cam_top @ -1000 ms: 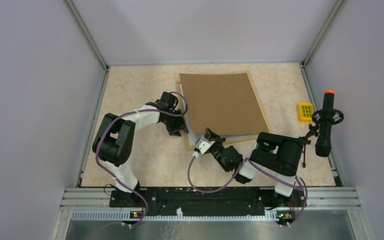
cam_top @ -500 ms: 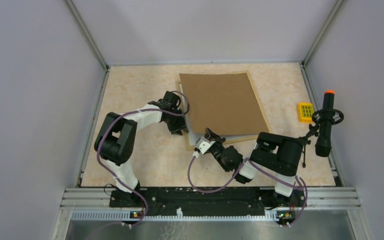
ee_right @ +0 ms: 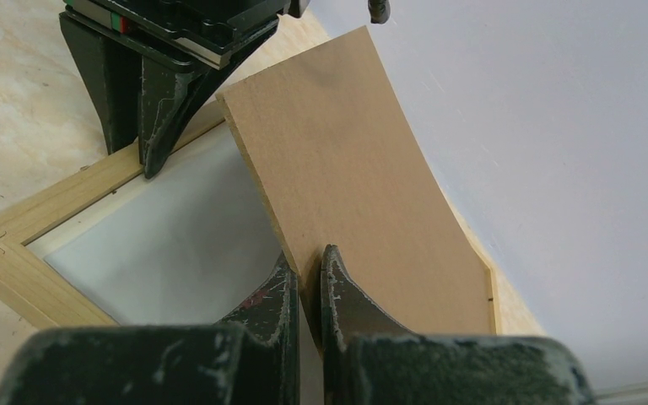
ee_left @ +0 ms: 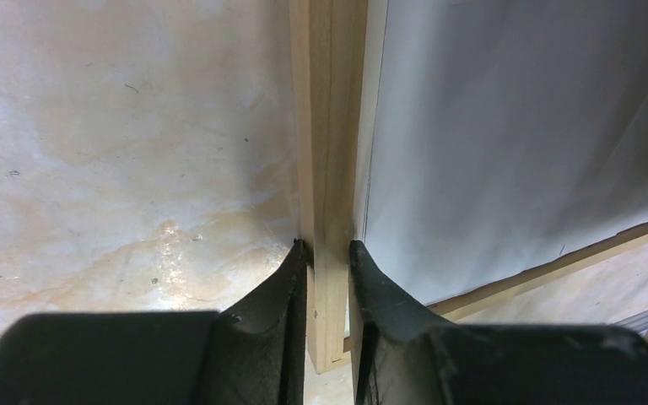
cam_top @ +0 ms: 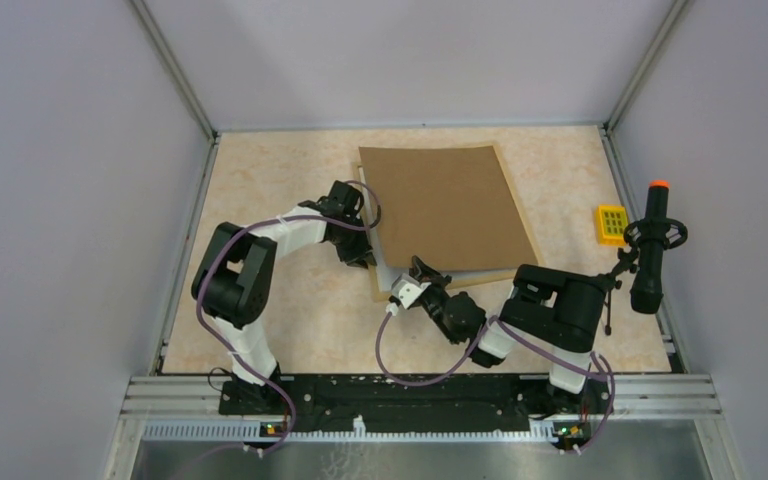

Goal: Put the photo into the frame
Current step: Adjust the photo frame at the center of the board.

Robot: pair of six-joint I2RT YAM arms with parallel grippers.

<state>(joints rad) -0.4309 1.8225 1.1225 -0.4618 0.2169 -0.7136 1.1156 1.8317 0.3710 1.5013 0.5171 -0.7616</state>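
Low over the table (cam_top: 330,320), left gripper (ee_left: 325,253) pointed down, jaws pinched the frame (ee_left: 329,126), right gripper (ee_right: 308,270) squeezed the raised board (ee_right: 346,169) edge.

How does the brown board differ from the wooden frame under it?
The brown board is a solid sheet, tilted up at one edge by the right gripper; the frame is thin pale moulding lying flat, its rail pinched by the left gripper. Both are rectangular.
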